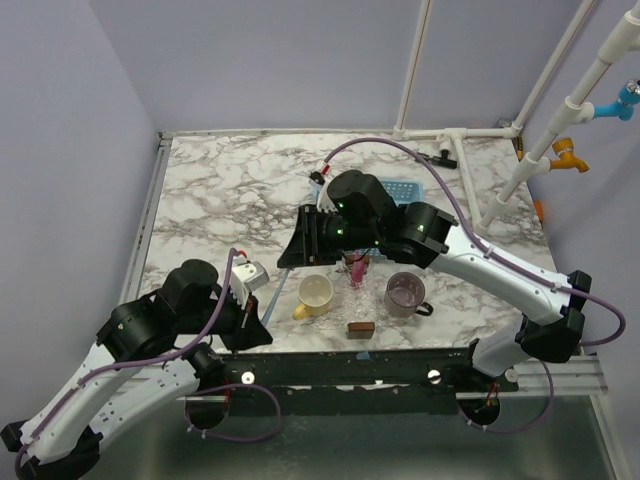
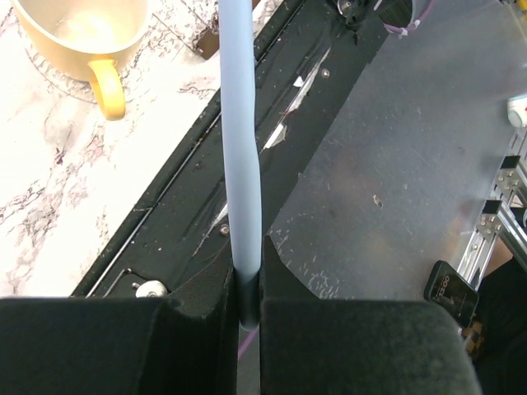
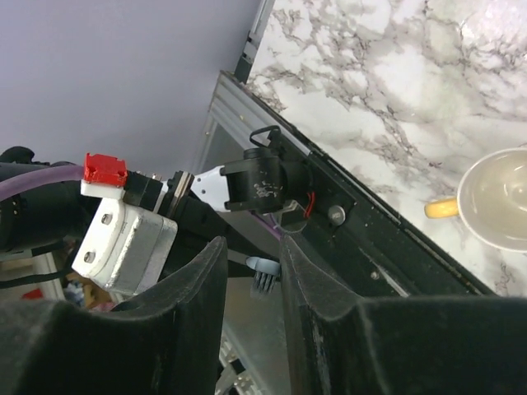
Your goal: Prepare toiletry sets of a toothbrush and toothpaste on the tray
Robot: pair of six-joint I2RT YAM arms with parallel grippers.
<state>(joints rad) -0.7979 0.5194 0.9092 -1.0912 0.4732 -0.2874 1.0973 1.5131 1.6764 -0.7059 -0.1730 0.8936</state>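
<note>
Lavender walls and white pipe frames close in a marble-patterned table (image 1: 210, 190). The left end effector (image 2: 247, 292) has its black pads pressed together on the dark butt of a pale blue toothbrush (image 2: 239, 148). In the left wrist view the handle runs straight from 6 o'clock to 12 o'clock and leaves the frame before any head shows. Only the right wrist view shows the bristled head (image 3: 263, 276), a small grey tuft in the gap between the fingers (image 3: 193, 296) of the right end effector (image 3: 251, 257). Those fingers stand slightly spread, and whether either touches the head cannot be told. From above, the toothbrush (image 1: 273, 302) is in the air over the near left part of the table, its long axis slanting from the left end effector (image 1: 255, 325) toward 1 o'clock and the right end effector (image 1: 290, 255). A yellow mug (image 1: 315, 293) stands just beside the brush at its 3 o'clock. It also appears at 11 o'clock in the left wrist view (image 2: 82, 33) and at 3 o'clock in the right wrist view (image 3: 498, 197). The top view shows a clear cup (image 1: 355, 272) holding pink items, a purple-tinted mug (image 1: 405, 293), a small brown block (image 1: 361, 327) and a blue tray (image 1: 402, 188) half hidden behind the right arm. A phone (image 2: 451, 292) lies on the floor at 4 o'clock in the left wrist view, its pale digits too small to read.
</note>
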